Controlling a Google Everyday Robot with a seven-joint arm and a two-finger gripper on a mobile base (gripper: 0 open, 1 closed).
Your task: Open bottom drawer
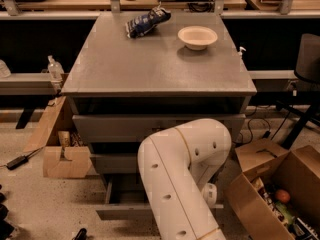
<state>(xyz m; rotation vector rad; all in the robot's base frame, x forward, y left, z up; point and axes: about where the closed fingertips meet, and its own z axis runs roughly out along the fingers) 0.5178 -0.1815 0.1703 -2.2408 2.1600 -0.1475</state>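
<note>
The cabinet (150, 69) has a smooth, matt grey top, and the bottom drawer (120, 211) has the same flat grey front. The arm (175, 179) is smooth white plastic with a soft sheen; it hides the gripper, low at the near front of the cabinet. The far bag (146, 21) is glossy, crinkled film, and the bowl (197, 36) is pale and matt. The boxes on the left (65, 161) and right (295, 174) are dull brown cardboard. The floor (40, 204) looks speckled and rough.

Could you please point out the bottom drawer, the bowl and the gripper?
bottom drawer (122, 212), camera view, left part of its front panel.
bowl (198, 36), camera view, its inside.
gripper: out of sight behind the white arm (172, 174), camera view, down by the drawer.
</note>
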